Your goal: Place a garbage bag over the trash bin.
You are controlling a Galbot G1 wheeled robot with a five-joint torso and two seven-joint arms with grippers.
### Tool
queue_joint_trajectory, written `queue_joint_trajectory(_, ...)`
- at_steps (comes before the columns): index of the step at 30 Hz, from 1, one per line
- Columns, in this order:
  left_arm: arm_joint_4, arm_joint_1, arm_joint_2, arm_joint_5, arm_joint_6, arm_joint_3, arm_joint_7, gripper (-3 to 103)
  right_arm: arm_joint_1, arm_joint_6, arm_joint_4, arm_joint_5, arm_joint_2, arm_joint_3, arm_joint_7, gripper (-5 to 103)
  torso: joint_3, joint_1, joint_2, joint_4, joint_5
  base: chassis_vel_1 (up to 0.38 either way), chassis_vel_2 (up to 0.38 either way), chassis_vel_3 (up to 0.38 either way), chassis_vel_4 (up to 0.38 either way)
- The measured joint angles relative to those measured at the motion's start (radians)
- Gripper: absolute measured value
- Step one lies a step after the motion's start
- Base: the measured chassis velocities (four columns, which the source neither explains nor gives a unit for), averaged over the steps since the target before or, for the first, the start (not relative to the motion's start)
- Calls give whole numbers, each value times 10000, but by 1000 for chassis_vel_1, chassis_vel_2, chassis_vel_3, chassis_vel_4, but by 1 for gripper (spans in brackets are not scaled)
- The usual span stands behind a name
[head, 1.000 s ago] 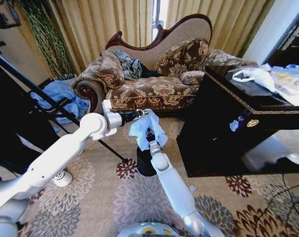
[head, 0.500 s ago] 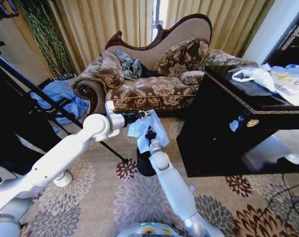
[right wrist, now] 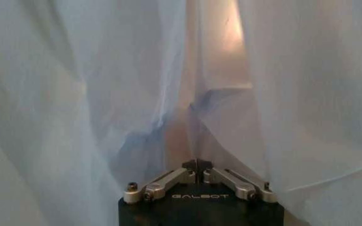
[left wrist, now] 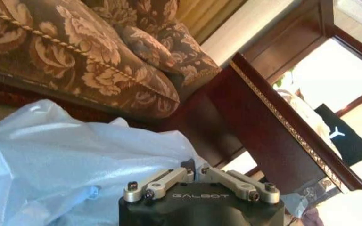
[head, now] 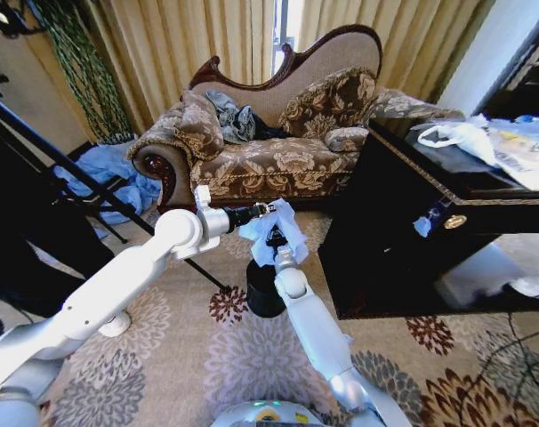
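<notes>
Progress looks partial: the garbage bag is off the floor and held in the air directly above the trash bin, but it is bunched up and its mouth is not yet spread or pulled over the rim. The bin stands upright on the carpet, near the front edge of the sofa and just beside the left edge of the dark cabinet.

Both arms meet at the bag. The left gripper reaches in from the robot's left and seems to pinch the bag's upper edge; in its wrist view the linkage is folded together, so I judge it closed on the plastic. The right gripper comes up from below, buried in the folds, and its wrist view shows pale blue film draped all around it with the linkage likewise drawn in, so it too looks closed on the bag. What remains, by my reading, is to open the mouth, lower it around the bin and fold the edge over the rim.

Patterned floral carpet covers the floor. Clothes lie on the sofa seat, curtains hang behind it, a blue cloth heap sits at the carpet's left edge, and a white plastic bag rests on the cabinet top.
</notes>
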Motion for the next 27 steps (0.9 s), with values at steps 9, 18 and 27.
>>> queue_joint_trajectory(9, 110, 111, -70, 17, -117, -158, 22, 0, 87, -197, 651, 543, 0, -396, 350, 0, 0, 0, 1, 0, 0, 0, 0, 0, 0)
queue_joint_trajectory(18, 69, 121, -299, 24, -238, -59, 24, 0, 528, 104, -33, 659, 0, -459, 424, 0, 0, 0, 0, 0, 0, 0, 0, 0, 0)
queue_joint_trajectory(27, -57, 72, -440, -196, -488, 17, -143, 0, 882, 637, -969, 876, 0, -450, 511, 0, 0, 0, 0, -1, 0, 0, 0, 0, 0)
